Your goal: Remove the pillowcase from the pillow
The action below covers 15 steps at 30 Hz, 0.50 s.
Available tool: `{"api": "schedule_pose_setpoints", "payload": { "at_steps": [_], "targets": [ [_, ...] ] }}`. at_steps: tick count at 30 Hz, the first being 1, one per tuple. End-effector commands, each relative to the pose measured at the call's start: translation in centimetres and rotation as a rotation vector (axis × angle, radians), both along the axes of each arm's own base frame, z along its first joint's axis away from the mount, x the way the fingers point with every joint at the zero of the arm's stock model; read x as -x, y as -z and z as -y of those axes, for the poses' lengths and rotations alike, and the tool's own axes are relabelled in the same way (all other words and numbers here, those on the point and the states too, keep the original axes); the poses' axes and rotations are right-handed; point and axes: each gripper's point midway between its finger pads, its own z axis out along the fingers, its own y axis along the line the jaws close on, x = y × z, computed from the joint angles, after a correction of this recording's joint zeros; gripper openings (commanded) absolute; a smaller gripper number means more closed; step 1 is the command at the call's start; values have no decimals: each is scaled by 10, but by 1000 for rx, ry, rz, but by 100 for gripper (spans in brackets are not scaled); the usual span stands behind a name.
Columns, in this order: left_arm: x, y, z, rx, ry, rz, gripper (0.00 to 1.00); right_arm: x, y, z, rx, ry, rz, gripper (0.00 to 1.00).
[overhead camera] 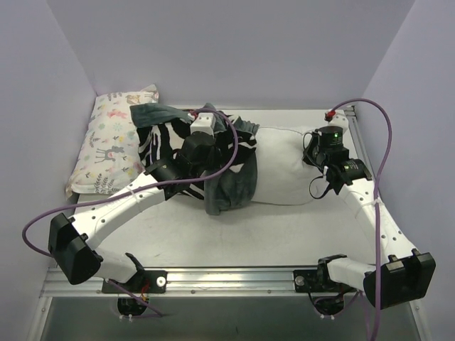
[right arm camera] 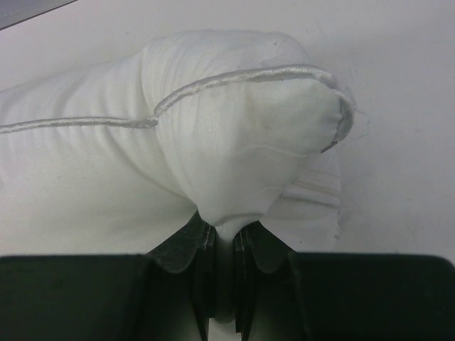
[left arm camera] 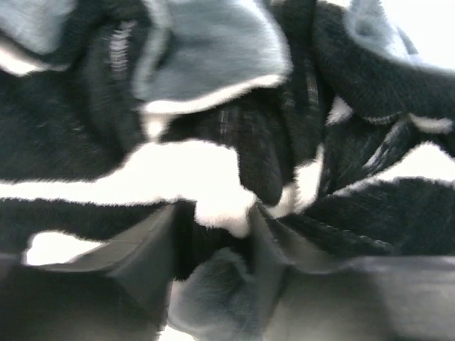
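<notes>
Your right gripper (right arm camera: 224,273) clamped on the pillow (right arm camera: 234,142) corner, your left gripper (left arm camera: 212,241) gripping the pillowcase (left arm camera: 213,42) bunched over the pillow's opposite end.

Pillowcase (overhead camera: 231,183) over left end of pillow (overhead camera: 284,170); small pillow (overhead camera: 114,145) farther left.

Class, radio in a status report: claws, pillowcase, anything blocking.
Right claw shut on pillow corner. Left claw shut on pillowcase, pillow half bare. Printed pillow alongside.
</notes>
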Motion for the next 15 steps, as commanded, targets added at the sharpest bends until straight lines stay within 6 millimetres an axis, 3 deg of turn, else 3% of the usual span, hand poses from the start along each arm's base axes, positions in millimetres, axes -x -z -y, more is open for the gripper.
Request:
{"api": "schedule_pose_setpoints", "payload": {
  "at_steps": [1,4,6,10,11,12,15],
  "targets": [
    [-8,-18,-14,5,-103,28,32,17,9,1,19,-9,-71,0],
    [-16,-32,-57,-17,-223,40,0,15,0,17,41,53,-76,0],
    [-25,-42,-94,-19,-327,55,0,16,-3,32,33,101,-91,0],
    [-28,-58,-173,-58,-532,86,0,12,-28,61,-42,198,-77,0],
    [-33,-56,-201,-69,-604,78,0,13,-42,72,-54,235,-61,0],
    [-33,-52,-216,-81,-639,54,0,12,-47,72,-62,230,-59,0],
    [-34,-37,-262,-62,-738,1,0,16,-62,102,-79,312,-44,0]
  ]
}}
